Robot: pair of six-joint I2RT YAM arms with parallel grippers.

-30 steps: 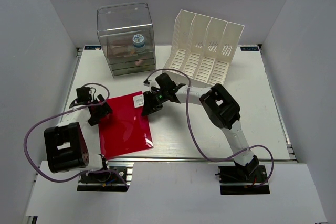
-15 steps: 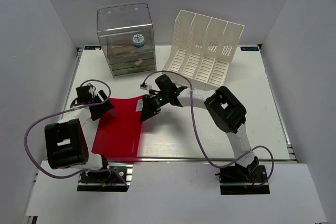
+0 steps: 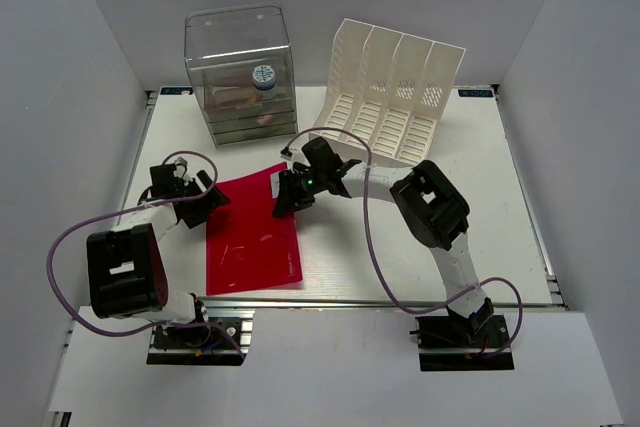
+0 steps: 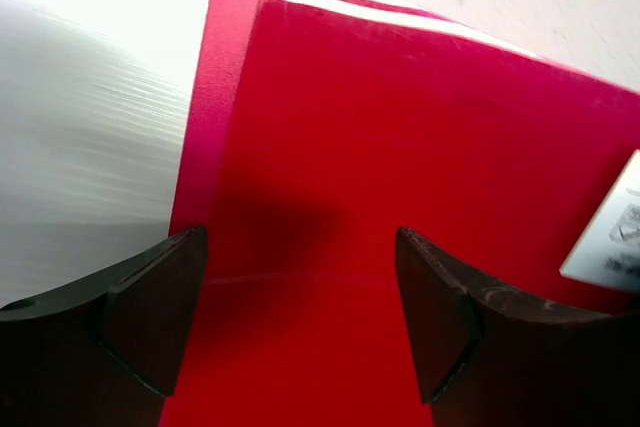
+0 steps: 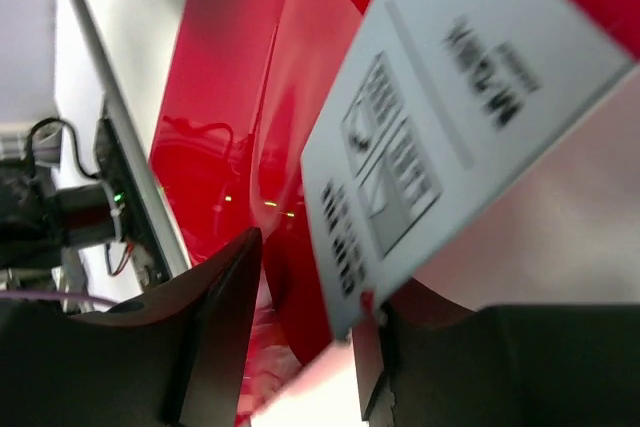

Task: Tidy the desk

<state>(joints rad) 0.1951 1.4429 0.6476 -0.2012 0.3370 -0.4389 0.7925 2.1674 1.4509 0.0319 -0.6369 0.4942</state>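
Observation:
A red plastic folder (image 3: 250,237) lies on the white desk (image 3: 430,227), left of centre, its top right corner raised. My right gripper (image 3: 286,194) is closing on that corner; in the right wrist view (image 5: 305,337) the folder's red sheets (image 5: 230,97) and its white label (image 5: 430,117) sit between the fingers. My left gripper (image 3: 207,203) is open at the folder's top left edge. In the left wrist view (image 4: 300,317) both fingers stand wide apart over the red folder (image 4: 400,147), holding nothing.
A clear plastic drawer box (image 3: 240,77) stands at the back left with small items inside. A white slotted file rack (image 3: 390,92) leans at the back centre-right. Silver rails edge the desk, with white walls around it.
The folder has swung and shifted: its lower end moved left, then back right, and it now lies steeper. My right gripper stayed around its corner. My left gripper moved slightly right.

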